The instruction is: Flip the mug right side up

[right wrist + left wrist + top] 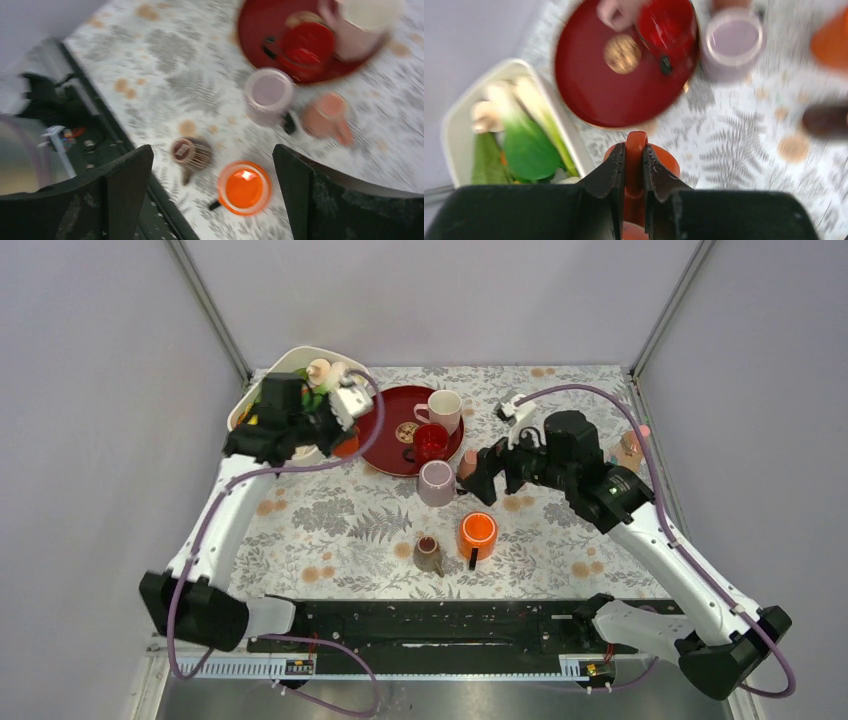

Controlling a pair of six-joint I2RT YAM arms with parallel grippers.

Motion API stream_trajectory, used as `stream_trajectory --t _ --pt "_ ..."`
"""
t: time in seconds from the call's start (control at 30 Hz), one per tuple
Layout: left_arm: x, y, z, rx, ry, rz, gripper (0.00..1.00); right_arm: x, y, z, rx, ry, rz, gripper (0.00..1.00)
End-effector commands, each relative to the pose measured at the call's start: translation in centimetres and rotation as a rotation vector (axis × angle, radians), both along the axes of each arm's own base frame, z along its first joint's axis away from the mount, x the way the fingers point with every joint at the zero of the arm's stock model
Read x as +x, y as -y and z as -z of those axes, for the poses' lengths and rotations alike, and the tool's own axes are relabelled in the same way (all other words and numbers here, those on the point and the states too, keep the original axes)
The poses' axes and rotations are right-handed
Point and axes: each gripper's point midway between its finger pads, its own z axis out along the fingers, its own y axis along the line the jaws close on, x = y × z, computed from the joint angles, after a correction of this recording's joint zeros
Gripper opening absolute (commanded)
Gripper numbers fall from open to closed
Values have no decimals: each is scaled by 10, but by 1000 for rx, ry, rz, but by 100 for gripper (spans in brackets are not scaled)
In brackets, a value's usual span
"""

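My left gripper is shut on the handle of an orange-red mug and holds it above the table, between the white tray and the red plate. In the top view only a bit of this mug shows under the left gripper; I cannot tell which way up it is. My right gripper is open and empty, hanging above an upright orange cup with a black handle. In the top view the right gripper is just right of a lavender mug.
A red plate holds a pale pink mug and a red glass mug. A pink mug lies beside the lavender one. A small brown cup stands near the orange cup. A white tray holds vegetables.
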Motion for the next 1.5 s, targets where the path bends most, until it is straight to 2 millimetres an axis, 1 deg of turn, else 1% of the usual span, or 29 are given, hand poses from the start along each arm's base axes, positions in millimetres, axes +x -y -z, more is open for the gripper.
stream_trajectory --t 0.0,0.03,0.07,0.1,0.13,0.17,0.23,0.3,0.43,0.6,0.73,0.77,0.8,0.83,0.87,0.9,0.93,0.97,1.0,1.03,1.07,1.1,1.13,1.2,1.23,1.27,1.33,1.4,1.47 --pt "-35 23 -119 -500 -11 -24 0 -38 -91 -83 352 134 -343 99" --pt "-40 23 -131 -546 -18 -41 0 -44 -110 -88 407 96 -403 99" --pt "-45 23 -142 -592 -38 -53 0 -44 -122 -97 446 98 -436 99" --pt "-51 24 -151 -641 -74 -61 0 -49 -137 -105 493 66 -475 99" --pt "-55 26 -160 -693 -107 -63 0 -54 -151 -121 557 87 -526 99" --pt "-60 29 -168 -737 -139 -52 0 -59 -160 -131 611 91 -560 99" --pt "-70 34 -180 -805 -198 -31 0 -62 -176 -143 702 69 -594 99" --pt "-77 39 -190 -836 -219 8 0 -61 -187 -150 749 39 -606 96" --pt "-82 44 -202 -873 -244 52 0 -56 -199 -147 757 -7 -609 91" --pt "-85 46 -198 -889 -274 77 0 -48 -206 -138 735 -15 -582 88" --pt "-90 48 -198 -896 -285 99 0 -38 -213 -132 703 -4 -563 84" --pt "-91 48 -199 -897 -286 105 0 -34 -215 -133 697 2 -554 81" --pt "-93 48 -199 -897 -285 107 0 -31 -217 -134 693 3 -551 71" --pt "-93 48 -199 -897 -283 107 0 -31 -219 -136 694 4 -557 56" --pt "-93 48 -199 -895 -279 110 0 -31 -222 -137 694 0 -573 38" --pt "-93 48 -199 -892 -270 110 0 -32 -224 -136 690 -6 -593 17" --pt "-91 46 -198 -890 -261 101 0 -33 -226 -135 678 -10 -606 2" --pt "-89 44 -198 -886 -247 90 0 -31 -228 -131 650 8 -612 0" --pt "-83 38 -198 -881 -226 52 3 -28 -228 -122 600 37 -620 0" --pt "-73 28 -196 -871 -191 -26 39 -24 -228 -114 537 84 -628 0" --pt "-61 14 -190 -849 -152 -129 59 -15 -228 -99 450 124 -615 0" --pt "-47 -4 -183 -819 -99 -250 94 -6 -227 -82 348 151 -606 0" --pt "-35 -23 -174 -782 -45 -360 98 6 -225 -69 236 210 -606 0" --pt "-14 -74 -154 -724 40 -608 99 34 -222 -30 -3 257 -603 0" --pt "-8 -95 -143 -708 59 -696 99 48 -216 -8 -130 266 -601 0" --pt "-4 -115 -132 -701 69 -772 99 56 -214 4 -219 278 -629 0" --pt "3 -150 -110 -701 78 -895 99 78 -208 36 -417 296 -666 0" --pt "8 -172 -89 -699 77 -965 99 96 -205 59 -556 283 -684 0" --pt "10 -183 -67 -692 60 -1000 99 118 -210 75 -638 300 -671 0"
